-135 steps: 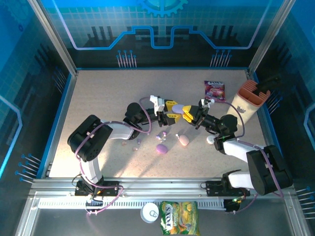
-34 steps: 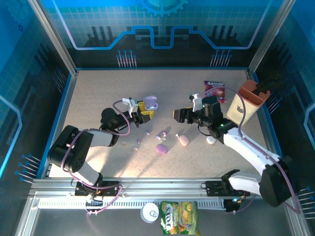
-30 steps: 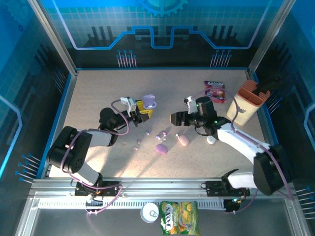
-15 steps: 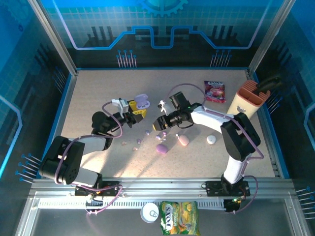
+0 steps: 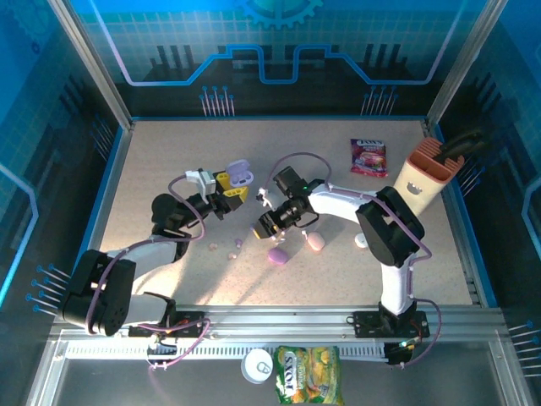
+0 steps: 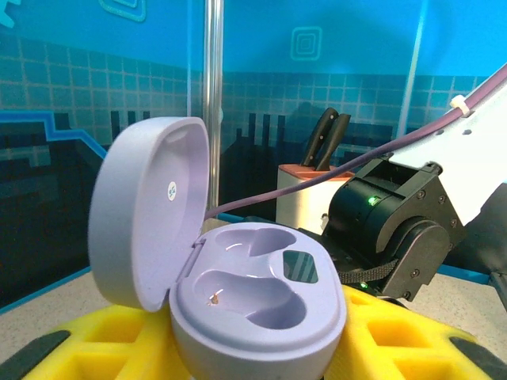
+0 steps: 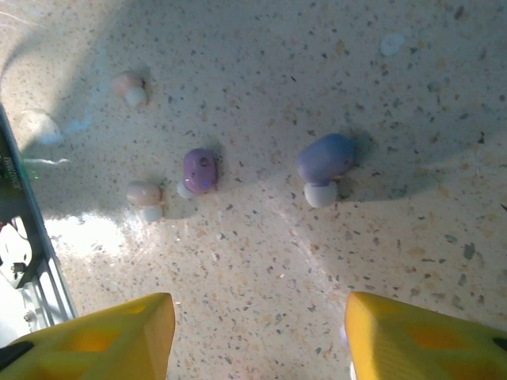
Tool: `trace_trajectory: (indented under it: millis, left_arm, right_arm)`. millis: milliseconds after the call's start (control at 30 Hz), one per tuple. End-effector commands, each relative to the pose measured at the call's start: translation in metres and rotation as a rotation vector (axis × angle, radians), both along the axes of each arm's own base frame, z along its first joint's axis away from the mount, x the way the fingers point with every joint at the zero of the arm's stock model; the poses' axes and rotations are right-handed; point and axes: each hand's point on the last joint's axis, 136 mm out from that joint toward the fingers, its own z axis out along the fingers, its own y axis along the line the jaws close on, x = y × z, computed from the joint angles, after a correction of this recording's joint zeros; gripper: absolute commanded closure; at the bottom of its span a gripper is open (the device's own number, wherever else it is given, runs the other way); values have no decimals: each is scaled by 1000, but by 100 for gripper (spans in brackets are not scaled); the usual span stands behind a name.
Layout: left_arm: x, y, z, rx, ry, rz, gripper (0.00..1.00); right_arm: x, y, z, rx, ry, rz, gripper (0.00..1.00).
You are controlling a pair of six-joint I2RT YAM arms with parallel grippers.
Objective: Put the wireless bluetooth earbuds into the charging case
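Your left claw (image 5: 230,187) is clamping the open lilac charging case (image 6: 261,305), its lid standing up. Your right claw (image 7: 257,332) is hanging over the table (image 5: 169,152), jaws apart. Below it a lilac earbud (image 7: 326,158), a purple earbud (image 7: 200,170) and a pink earbud (image 7: 144,193) are lying loose, apart from one another.

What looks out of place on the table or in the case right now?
Earbuds lie scattered loose on the table: a lilac earbud, a purple earbud and two pink earbuds. The open lilac case in the left tool has both wells empty, with a small speck in one.
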Motion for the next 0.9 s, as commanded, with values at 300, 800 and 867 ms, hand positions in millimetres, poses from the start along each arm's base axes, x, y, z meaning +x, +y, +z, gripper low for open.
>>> trace_trajectory:
  millis: [300,800,867]
  left_arm:
    - [0,4,5,3,-25,9,58]
    - [1,2,5,-6,-23,-5,58]
    - [2,1,5,-8,-21,-10,59]
  right_arm:
    - [-2,-4,-22,-60,12,20,41]
    - [-9,-15,-28,-76,39,25,43]
    - [-12,-16,-28,-73,50,33,44]
